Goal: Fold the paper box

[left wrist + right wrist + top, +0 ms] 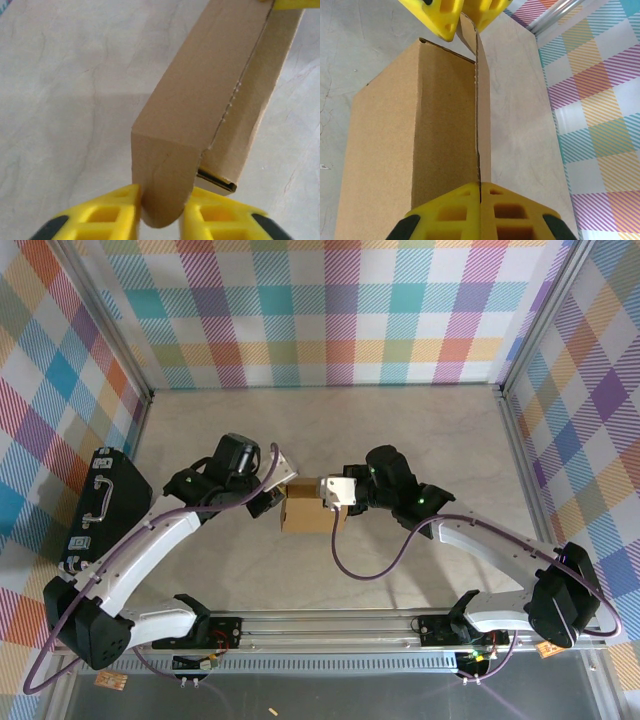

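Held from one end: left claw (pixel 161 209) is closing on the paper box (pixel 306 514) at its rounded tab, right claw (pixel 480 199) clamps a flap edge.

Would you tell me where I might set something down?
Bare: the far strip between the paper box and the back wall, and the far right corner. Crowded: mid-table, where the left end effector and right end effector are at the box; black case at left.

The paper box (pixel 305 515) hangs above the table (pixel 420 430) between left jaws and right jaws.
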